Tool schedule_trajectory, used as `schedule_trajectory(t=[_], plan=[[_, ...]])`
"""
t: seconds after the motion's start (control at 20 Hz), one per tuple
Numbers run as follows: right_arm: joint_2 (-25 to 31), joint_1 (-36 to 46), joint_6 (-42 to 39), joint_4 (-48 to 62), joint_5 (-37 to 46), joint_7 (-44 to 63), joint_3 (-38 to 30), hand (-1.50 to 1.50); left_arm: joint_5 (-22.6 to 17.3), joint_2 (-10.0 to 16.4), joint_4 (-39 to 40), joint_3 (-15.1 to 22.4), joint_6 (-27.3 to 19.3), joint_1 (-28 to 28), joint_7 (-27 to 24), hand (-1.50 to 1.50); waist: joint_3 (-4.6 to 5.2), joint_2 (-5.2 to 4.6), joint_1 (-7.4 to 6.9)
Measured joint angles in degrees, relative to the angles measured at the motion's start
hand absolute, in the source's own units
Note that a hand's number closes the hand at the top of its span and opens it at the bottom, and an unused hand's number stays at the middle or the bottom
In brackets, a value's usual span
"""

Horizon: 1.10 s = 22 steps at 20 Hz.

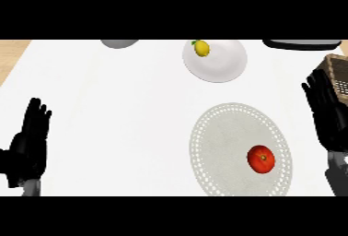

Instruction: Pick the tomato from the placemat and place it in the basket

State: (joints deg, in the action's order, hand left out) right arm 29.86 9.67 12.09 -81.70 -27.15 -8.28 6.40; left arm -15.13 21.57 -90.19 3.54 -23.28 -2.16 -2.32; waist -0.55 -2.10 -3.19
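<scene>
A red tomato (261, 159) lies on the lower right part of a round pale grey placemat (224, 133). The brown woven basket (339, 69) shows only partly at the right edge, cut off by the view. My right hand (326, 115) stands open with straight fingers pointing up, to the right of the placemat and just below the basket, apart from the tomato. My left hand (31, 138) rests open at the left edge, fingers up, far from the placemat.
A white plate (217, 64) at the back holds a small yellow lemon (201, 48). A grey round object (119, 43) sits at the back edge, and a dark object (302, 44) at the back right. The wooden counter edge (12, 53) shows at the far left.
</scene>
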Motion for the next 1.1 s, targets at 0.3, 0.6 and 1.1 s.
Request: schedule_trajectory(t=[0.3,0.6,1.1], plan=[[2.5,5.6,-16.4,1.0,-0.6,-1.4,5.7,1.50,2.7,4.0,-1.5,4.8,7.2,5.8,-0.1,0.00,0.27,1.08,1.71],[-0.6,4.7,-28.0,-7.5,7.4,-13.7,18.1,-1.50,3.1,4.8,-1.9,9.9,13.9,8.9,0.0,0.00,0.37,1.86,3.12],[4.4,-0.9,-11.6,-21.3,30.8,-7.6,19.1,-1.50,2.3,6.2,0.0,8.8,18.6,10.7,-0.2,0.00,0.67,2.62,4.89]])
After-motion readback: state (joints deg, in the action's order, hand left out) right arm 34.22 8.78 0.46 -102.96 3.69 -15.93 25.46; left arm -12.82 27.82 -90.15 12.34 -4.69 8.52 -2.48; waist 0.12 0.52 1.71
